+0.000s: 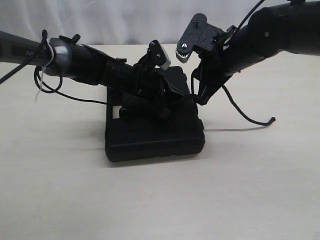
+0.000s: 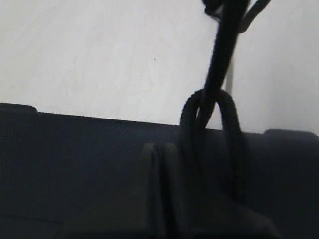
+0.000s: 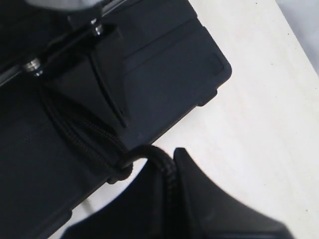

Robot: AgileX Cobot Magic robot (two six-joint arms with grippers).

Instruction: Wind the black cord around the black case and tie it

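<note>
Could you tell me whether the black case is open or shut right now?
Shut: the black case lies flat on the table with its lid down.

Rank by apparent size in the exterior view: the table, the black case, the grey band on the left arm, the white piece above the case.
1. table
2. black case
3. grey band
4. white piece
The last two look close, so their order is less sure.
</note>
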